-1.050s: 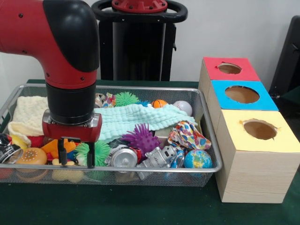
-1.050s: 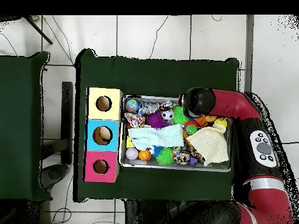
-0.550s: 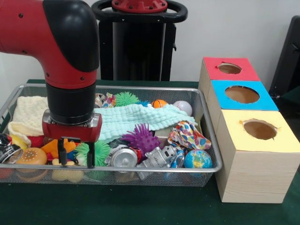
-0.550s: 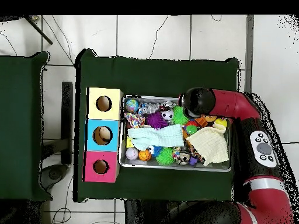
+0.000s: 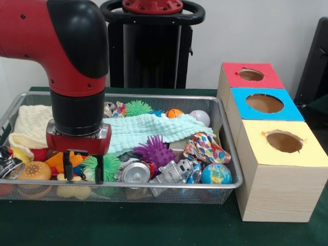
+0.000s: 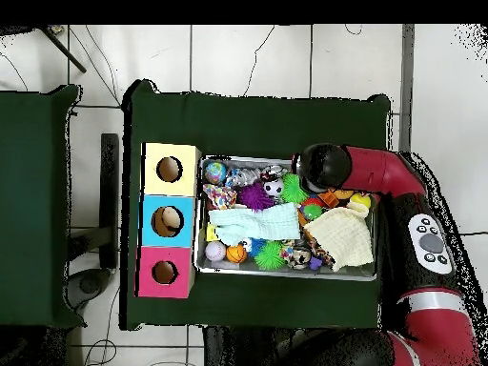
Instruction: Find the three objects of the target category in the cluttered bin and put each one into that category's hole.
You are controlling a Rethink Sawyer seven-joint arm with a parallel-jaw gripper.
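From where I stood, the wire-mesh metal bin lay along the near part of the green-covered table, crowded to its rim. Nearest me, by the bin's front edge, lay a shiny silver can on its side, its round end turned toward the front rim, so its long axis ran front to back. It looked light, stiff and slippery; I judged a hold across the barrel safer than one on the ends. Beside it sat a small blue-green globe ball in the front corner nearest the boxes, and a purple spiky rubber ball, which would be soft and yielding.

Toward the bin's other end the black two-fingered gripper hung with its fingers spread apart, holding nothing. Its tips were at the bin's front rim, close to a green spiky ball and orange plastic toys, which I took for the pick in hand.

Further back a pale mint knitted cloth draped across the middle, limp and likely hiding things.

Along the bin's end stood three wooden boxes with round holes: yellow-topped nearest, blue-topped next, red-topped farthest.
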